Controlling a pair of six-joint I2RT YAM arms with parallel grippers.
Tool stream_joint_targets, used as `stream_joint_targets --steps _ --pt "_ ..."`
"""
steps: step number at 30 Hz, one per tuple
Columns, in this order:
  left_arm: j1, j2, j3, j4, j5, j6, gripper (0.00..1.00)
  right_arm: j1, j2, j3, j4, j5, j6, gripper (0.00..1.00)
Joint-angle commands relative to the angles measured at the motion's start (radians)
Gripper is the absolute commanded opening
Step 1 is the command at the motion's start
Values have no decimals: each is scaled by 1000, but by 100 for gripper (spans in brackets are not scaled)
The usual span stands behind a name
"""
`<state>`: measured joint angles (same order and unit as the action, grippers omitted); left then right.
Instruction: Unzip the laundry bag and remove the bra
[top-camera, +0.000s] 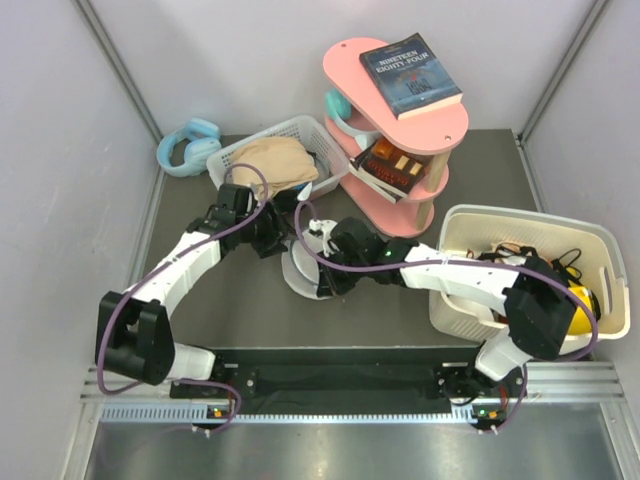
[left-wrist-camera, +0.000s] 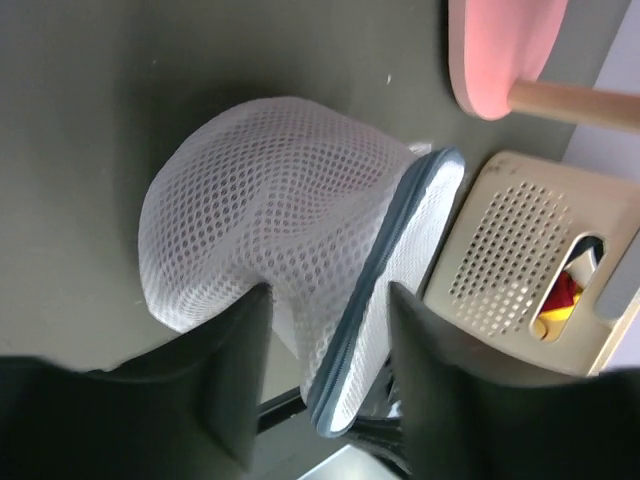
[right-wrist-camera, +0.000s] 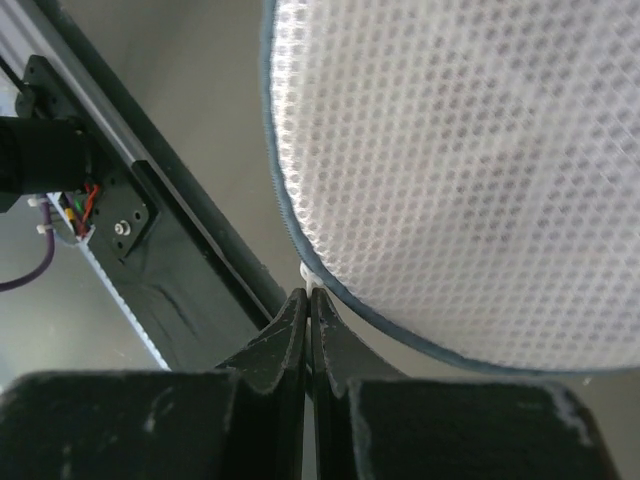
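Bag (top-camera: 298, 275) sits mid-table (top-camera: 200, 300), between the two wrists, in front of the pink shelf (top-camera: 345, 60) and left of the cream tub (top-camera: 470, 218). In the left wrist view the bag (left-wrist-camera: 260, 190) is tipped up on edge, with the mesh dome to one side and the teal zipper band (left-wrist-camera: 375, 270) running down its rim. Cannot tell if its lower edge touches the table.

Left fingers (left-wrist-camera: 240, 380) stand either side of the rim. Mesh and zipper band fill the gap between them and the mesh is creased against one finger, but they are not clamped on the bag.

Right fingers (right-wrist-camera: 280, 345) are pressed together, tips pinching a small white tab (right-wrist-camera: 308, 272) at the edge of the bag (right-wrist-camera: 470, 170), right where the zipper band curves past.

White basket (top-camera: 300, 128) is at the back left with a beige cloth (top-camera: 270, 160) in it, and blue headphones (top-camera: 188, 145) lie just beside it. A book (top-camera: 410, 75) lies on the shelf's top tier, with more books (top-camera: 390, 165) lower down. The tub holds something yellow (top-camera: 580, 305) and cables; details are unclear.
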<state>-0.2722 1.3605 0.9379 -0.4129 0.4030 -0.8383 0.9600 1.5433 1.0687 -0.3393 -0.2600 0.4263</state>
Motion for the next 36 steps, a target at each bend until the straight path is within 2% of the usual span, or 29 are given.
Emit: stream_joint_targets --steps 1,3,7,14,21,25,28,29,32,36 --pt "-4 -18 52 -47 -35 48 72 23 46 79 22 -50 -8 0" --pt "-4 -55 39 -117 -82 56 77 25 73 96 26 -62 0 0" --pt "-4 -153 -28 -158 -109 32 80 32 112 148 34 -81 -1 0" --pt "-10 -351 -203 -97 -64 -96 76 39 164 197 39 -105 5 0" --pt "-30 -351 -290 25 -29 -177 70 46 172 205 37 -108 8 0" --pt "-36 -321 -307 98 -21 -205 58 48 163 200 31 -101 8 0" --pt "-36 -291 -304 135 -13 -216 30 46 152 194 26 -94 6 0" --pt "-36 -281 -300 135 -15 -216 16 46 149 192 25 -93 6 0" --pt "-36 -265 -277 129 -21 -202 0 46 141 186 2 -78 -6 0" --pt "-36 -255 -254 105 -30 -179 0 43 124 163 -3 -62 -12 0"
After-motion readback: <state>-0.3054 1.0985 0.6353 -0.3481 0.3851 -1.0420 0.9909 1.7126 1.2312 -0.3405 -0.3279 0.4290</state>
